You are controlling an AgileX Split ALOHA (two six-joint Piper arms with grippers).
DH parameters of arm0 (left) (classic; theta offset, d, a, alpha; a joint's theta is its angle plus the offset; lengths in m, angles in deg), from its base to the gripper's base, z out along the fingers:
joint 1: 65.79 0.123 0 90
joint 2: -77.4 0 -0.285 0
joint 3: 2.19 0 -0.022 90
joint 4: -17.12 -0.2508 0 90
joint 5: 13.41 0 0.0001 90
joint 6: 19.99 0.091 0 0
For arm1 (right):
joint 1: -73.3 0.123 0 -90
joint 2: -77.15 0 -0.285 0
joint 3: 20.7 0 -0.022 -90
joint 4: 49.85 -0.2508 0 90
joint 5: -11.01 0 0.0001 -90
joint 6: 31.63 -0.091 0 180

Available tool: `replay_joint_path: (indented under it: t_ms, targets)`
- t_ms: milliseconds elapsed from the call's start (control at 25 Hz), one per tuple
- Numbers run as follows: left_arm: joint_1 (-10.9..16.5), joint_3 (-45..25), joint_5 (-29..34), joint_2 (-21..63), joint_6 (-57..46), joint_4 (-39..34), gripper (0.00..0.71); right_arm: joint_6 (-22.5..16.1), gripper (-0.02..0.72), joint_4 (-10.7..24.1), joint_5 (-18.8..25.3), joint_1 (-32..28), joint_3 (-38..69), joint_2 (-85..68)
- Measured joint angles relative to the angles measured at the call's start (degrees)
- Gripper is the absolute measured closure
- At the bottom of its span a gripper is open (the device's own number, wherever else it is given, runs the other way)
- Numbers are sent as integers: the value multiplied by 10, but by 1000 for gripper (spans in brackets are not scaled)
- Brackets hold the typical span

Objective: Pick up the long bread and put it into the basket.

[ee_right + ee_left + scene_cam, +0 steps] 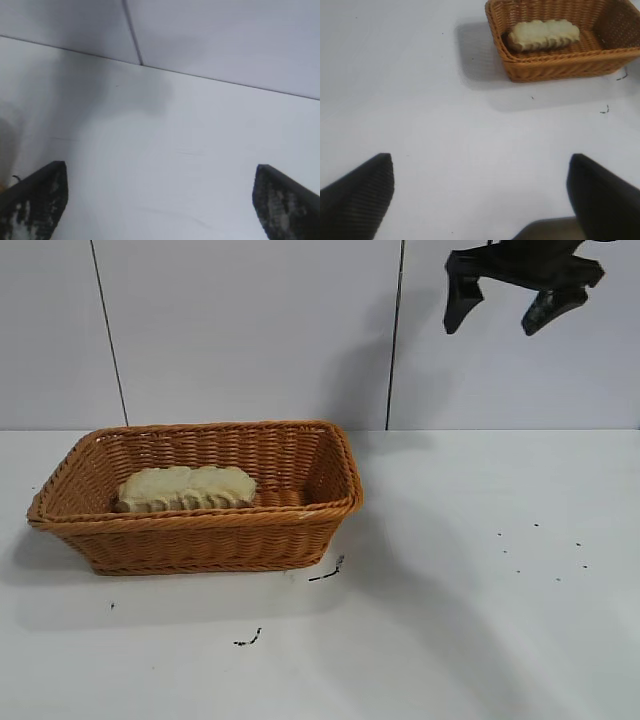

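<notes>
The long bread (186, 488) is an oblong loaf, pale golden-tan, with rounded crosswise ridges that give its near edge a scalloped outline. Its upper face is smooth, matte and lighter than the ridged flank. It lies flat on the floor of the basket (300, 530), toward the end farthest from the right end effector (512, 306) and close to the near wall.

The basket is rectangular, woven from orange-brown wicker in tight horizontal rows, with flared walls and a thicker braided rim. It rests on the white bench (470, 620), whose surface is smooth and matte, marked by a few small dark specks (540, 550) and two short dark scraps (327, 572) just beside the basket's near corner.

The right end effector hangs high above the bench, well apart from the basket and off to its side, in front of a pale panelled wall (250, 330). Its two black fingers are spread and grip nothing.

The left end effector (480, 195) is seen only in the left wrist view. Its dark, finely ribbed fingers (362, 195) are spread wide over bare bench, empty, with the basket and loaf well ahead of the fingertips.
</notes>
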Motion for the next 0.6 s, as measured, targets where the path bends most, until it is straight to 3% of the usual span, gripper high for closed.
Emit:
replay_joint_path:
  t_ms: [240, 600]
  targets:
    - [0, 0, 0, 0, 0, 0, 18, -1, 14, 11, 68, 0, 0, -2]
    - [0, 0, 0, 0, 0, 0, 18, -24, 14, 16, 69, 0, 50, -76]
